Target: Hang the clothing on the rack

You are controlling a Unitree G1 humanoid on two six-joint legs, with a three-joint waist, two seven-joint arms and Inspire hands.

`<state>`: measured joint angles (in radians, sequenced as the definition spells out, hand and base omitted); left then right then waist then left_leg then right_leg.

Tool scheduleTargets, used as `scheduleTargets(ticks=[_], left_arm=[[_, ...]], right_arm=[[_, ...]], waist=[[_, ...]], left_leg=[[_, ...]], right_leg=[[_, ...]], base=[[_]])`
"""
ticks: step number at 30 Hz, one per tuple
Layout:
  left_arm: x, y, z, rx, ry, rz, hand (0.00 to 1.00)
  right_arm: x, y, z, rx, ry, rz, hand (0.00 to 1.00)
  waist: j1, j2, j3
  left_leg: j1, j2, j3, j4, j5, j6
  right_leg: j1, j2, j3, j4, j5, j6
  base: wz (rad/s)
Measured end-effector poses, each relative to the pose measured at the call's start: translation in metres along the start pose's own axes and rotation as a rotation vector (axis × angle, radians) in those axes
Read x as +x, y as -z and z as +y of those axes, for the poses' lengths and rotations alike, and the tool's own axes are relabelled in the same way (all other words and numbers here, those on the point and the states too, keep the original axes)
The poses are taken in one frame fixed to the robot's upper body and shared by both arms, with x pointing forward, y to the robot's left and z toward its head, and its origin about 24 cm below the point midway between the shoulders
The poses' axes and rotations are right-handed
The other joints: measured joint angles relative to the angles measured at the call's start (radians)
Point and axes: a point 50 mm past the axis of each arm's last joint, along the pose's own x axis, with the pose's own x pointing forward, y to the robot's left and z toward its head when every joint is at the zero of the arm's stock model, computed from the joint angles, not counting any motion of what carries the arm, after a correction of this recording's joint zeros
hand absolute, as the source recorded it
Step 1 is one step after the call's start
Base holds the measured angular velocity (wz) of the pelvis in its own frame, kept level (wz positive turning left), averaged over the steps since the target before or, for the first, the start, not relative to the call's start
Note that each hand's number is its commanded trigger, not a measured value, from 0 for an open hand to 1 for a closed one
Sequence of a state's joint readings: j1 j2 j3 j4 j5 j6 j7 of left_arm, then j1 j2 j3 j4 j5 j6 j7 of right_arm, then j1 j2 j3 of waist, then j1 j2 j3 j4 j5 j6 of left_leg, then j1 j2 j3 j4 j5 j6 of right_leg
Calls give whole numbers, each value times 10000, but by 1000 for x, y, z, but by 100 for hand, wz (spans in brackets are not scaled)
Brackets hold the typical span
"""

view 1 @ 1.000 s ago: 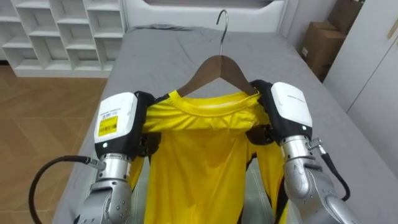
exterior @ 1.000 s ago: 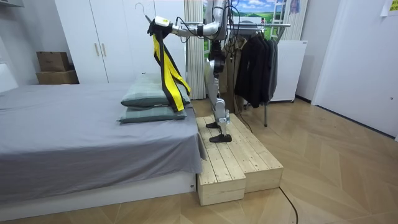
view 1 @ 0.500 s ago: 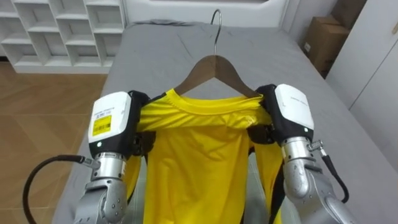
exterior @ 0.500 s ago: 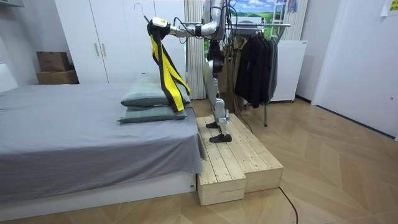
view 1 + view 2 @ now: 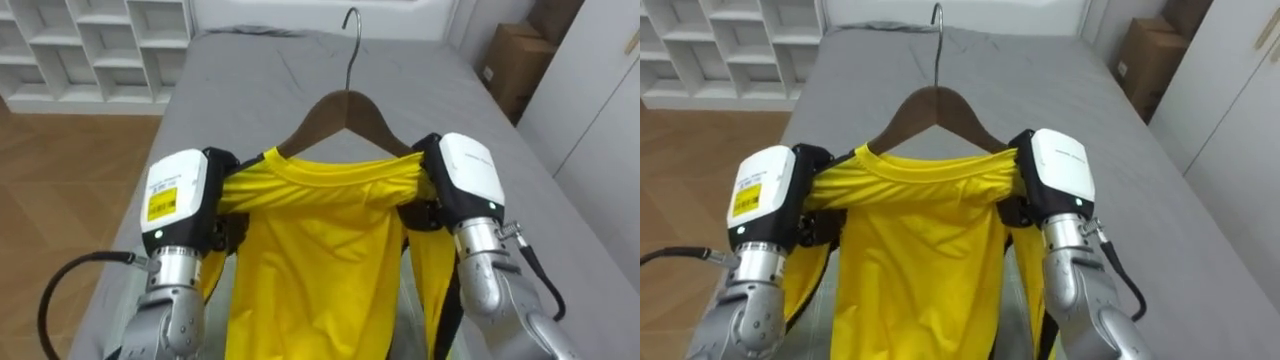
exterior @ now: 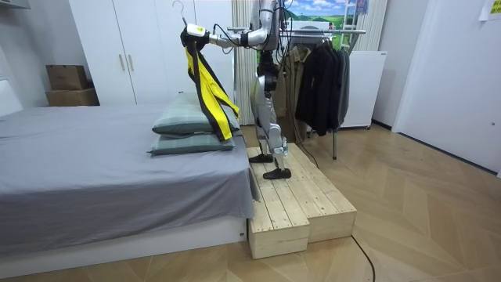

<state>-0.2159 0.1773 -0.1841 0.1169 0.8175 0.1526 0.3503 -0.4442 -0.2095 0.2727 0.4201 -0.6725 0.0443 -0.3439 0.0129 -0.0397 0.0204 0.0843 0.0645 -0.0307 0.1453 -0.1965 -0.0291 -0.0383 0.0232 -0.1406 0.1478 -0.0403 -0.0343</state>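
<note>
Position: the robot stands on a wooden platform (image 6: 293,205) beside the bed (image 5: 262,85), with both arms raised forward at chest height. A rack (image 6: 322,72) of dark clothes stands behind it.

Left hand (image 5: 180,195): clenched on the left shoulder of the yellow shirt (image 5: 312,255). The cloth is bunched where it enters the hand.

Right hand (image 5: 465,175): clenched on the right shoulder of the shirt, with the cloth gathered in the same way.

Shirt: held in the air between the two hands, with its collar pulled taut from one hand to the other. The body of the shirt hangs straight down. In the room view its lower part rests against two stacked pillows (image 6: 192,129) at the edge of the bed.

Hanger (image 5: 342,108): wooden, with a metal hook pointing up and away from the robot. Its two arms run down into the neck opening of the shirt, one toward each hand. The peak and hook stand clear above the collar.
</note>
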Motion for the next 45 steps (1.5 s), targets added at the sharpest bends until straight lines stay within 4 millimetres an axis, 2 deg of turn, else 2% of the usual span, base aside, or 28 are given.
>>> scheduleTargets(ticks=[4, 7, 20, 28, 45], left_arm=[[0, -4, -2, -135, 46, -61, 0], [-3, -14, -9, -452, 214, -218, 0], [-6, -27, -19, -1381, 719, -352, 0], [-7, -28, -21, -1904, 874, -215, 0], [-7, -25, -21, -1981, 1013, -181, 0]], right_arm=[[-1, -2, 4, -9, -225, 73, 100], [-1, -4, 8, -389, -390, -21, 100], [-2, 5, 15, -846, -1021, 405, 100], [-2, 5, 15, -829, -1033, 414, 100], [-3, 9, 18, -846, -1270, 575, 100]], waist=[[180, -20, -5], [219, -21, -3], [228, -74, -26], [245, -152, -118], [243, -128, -100]], left_leg=[[0, -165, 6, 0, 52, 88], [-21, -271, 7, 1, 107, 179], [-14, -262, 27, 73, 107, 187], [-10, -262, 137, 192, 109, 186], [176, -245, 206, 61, 108, 186]], right_leg=[[18, -97, -28, 14, -31, 48], [25, -216, -101, 28, -59, 90], [7, -206, -93, 237, -180, 13], [30, -218, -58, 270, -165, -4], [188, -217, -18, 231, -174, 9]], base=[[0], [8], [3], [0], [1]])
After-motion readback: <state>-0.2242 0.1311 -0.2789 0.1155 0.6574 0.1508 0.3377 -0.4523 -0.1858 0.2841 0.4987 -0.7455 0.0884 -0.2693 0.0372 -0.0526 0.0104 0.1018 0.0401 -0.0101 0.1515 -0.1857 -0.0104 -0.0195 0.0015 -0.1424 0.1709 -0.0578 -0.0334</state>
